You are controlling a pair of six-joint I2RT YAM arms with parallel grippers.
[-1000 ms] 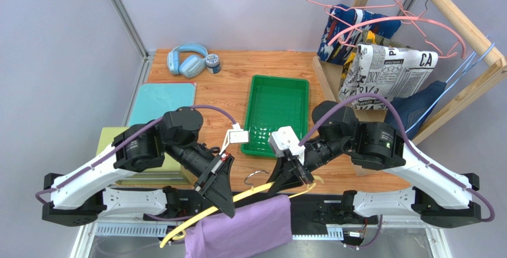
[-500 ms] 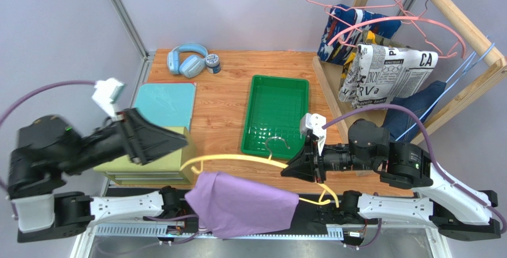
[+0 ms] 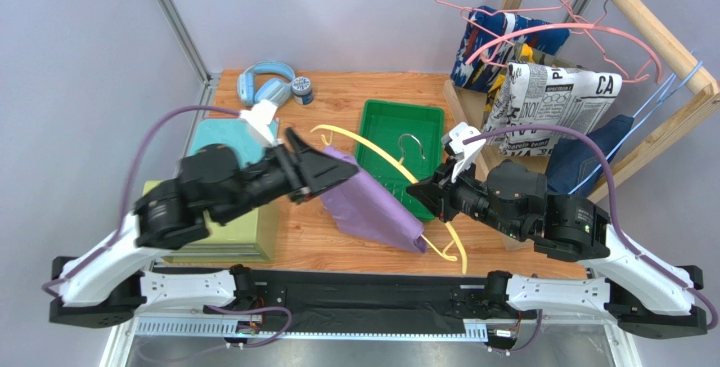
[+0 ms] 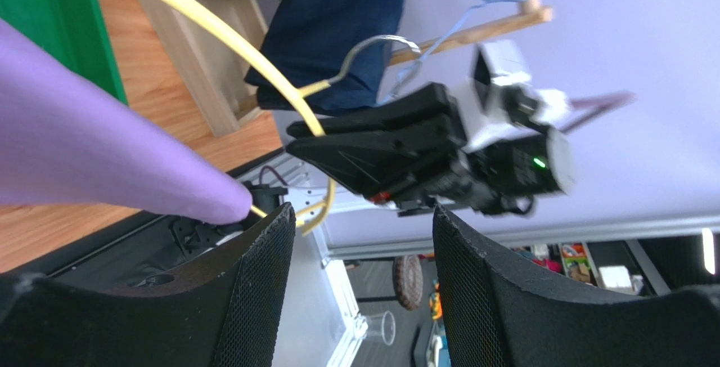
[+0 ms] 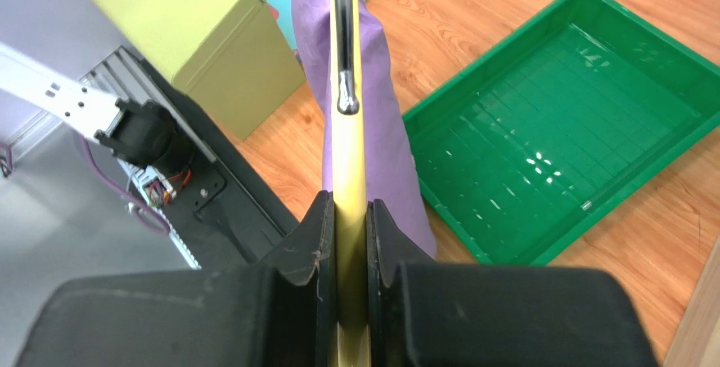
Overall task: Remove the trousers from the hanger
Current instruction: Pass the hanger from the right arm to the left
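Purple trousers (image 3: 372, 207) hang over a yellow hanger (image 3: 372, 156) held tilted above the table, just left of the green tray. My right gripper (image 3: 427, 194) is shut on the hanger's bar (image 5: 346, 164), with the metal hook (image 3: 411, 143) above it. My left gripper (image 3: 325, 169) stands open at the trousers' upper left edge. In the left wrist view the purple cloth (image 4: 84, 147) lies outside the left finger and nothing sits between the fingers. Newsprint trousers (image 3: 558, 101), denim trousers (image 3: 587, 152) and abstract-print trousers (image 3: 494, 38) hang on the wooden rack (image 3: 651, 25).
A green tray (image 3: 397, 126) lies mid-table. Blue headphones (image 3: 264, 84) and a small jar (image 3: 302, 90) sit at the back left. An olive box (image 3: 220, 232) and a teal mat (image 3: 224, 143) are under the left arm. Pink hangers (image 3: 541, 12) hang on the rack.
The left gripper let go, swung out left with its jaws open, then came back to the trousers. The right gripper carried hanger and trousers from the front edge up beside the tray.
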